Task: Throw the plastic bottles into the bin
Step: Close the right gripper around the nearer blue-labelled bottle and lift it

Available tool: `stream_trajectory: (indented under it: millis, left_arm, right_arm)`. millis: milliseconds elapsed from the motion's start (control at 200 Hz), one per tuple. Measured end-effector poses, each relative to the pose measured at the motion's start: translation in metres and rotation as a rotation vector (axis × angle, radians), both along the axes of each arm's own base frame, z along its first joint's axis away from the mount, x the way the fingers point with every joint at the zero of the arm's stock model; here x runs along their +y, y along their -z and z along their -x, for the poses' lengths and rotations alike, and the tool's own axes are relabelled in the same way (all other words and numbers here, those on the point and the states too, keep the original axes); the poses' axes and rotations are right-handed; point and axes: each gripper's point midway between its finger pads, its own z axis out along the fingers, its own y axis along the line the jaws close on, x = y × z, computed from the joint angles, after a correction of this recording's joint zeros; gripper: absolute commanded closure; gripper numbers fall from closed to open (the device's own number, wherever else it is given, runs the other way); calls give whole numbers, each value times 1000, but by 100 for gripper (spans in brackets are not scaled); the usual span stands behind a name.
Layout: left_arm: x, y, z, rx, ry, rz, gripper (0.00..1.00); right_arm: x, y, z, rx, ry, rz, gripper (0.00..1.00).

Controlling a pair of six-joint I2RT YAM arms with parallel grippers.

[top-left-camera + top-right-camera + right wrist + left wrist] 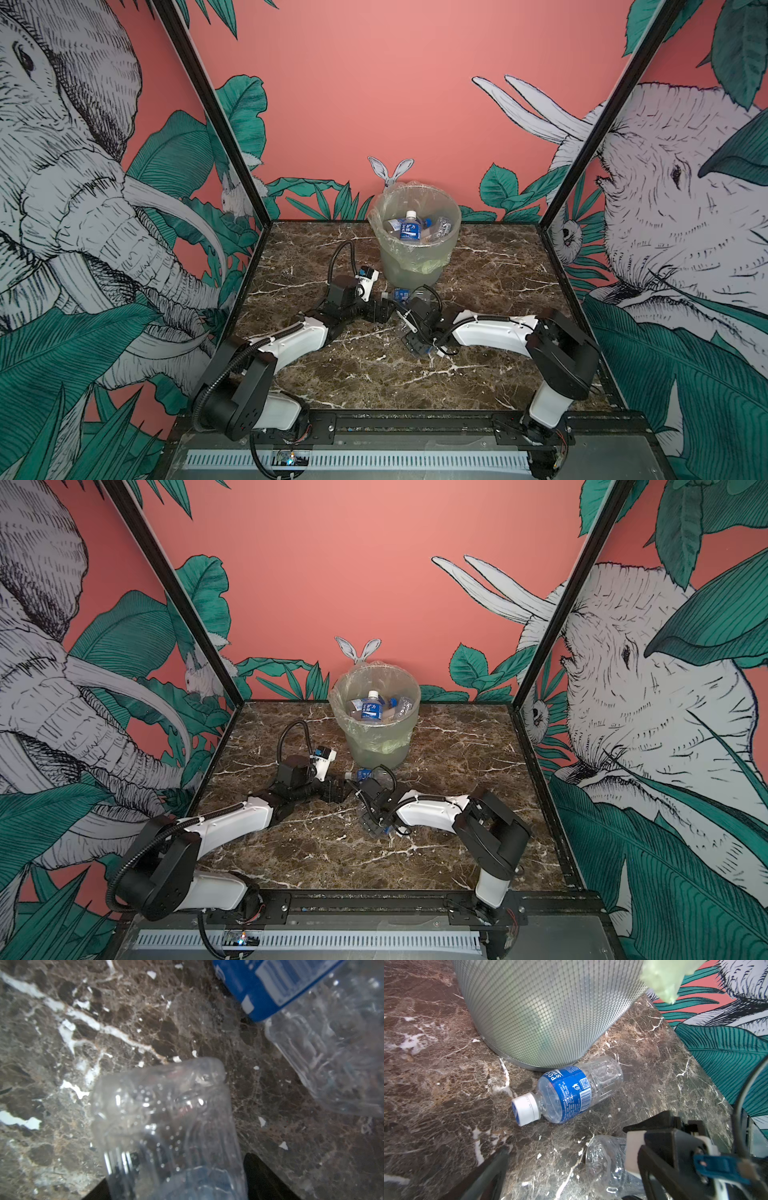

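The bin (415, 257) (376, 739), lined with a bag, stands at the back of the marble table and holds several plastic bottles (409, 229). A blue-labelled bottle with a white cap (566, 1093) (401, 294) lies on its side against the bin's foot. Just in front of it lies a clear bottle without a label (166, 1118) (606, 1165). My right gripper (178, 1184) (406, 328) has a black finger against each side of this bottle. My left gripper (575, 1180) (384, 309) stands open and empty, facing the blue-labelled bottle, low over the table.
The two wrists are close together in the middle of the table (357, 374), in front of the bin. A black frame post (557, 208) and printed walls close the table in at the back and sides.
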Motion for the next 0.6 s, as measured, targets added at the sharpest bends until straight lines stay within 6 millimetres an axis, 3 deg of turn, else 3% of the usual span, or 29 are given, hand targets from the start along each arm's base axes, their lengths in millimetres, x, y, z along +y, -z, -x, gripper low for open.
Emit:
stream_trajectory:
  millis: [250, 375, 600]
  left_arm:
    - [0, 0, -1, -1, -4, -2, 3]
    - [-1, 1, -1, 4, -1, -2, 3]
    - [-2, 8, 0, 24, 7, -7, 3]
  right_arm:
    - [3, -3, 1, -25, 8, -20, 43]
    - [-5, -8, 8, -52, 8, -36, 49]
    - [-27, -39, 25, -155, 30, -139, 53]
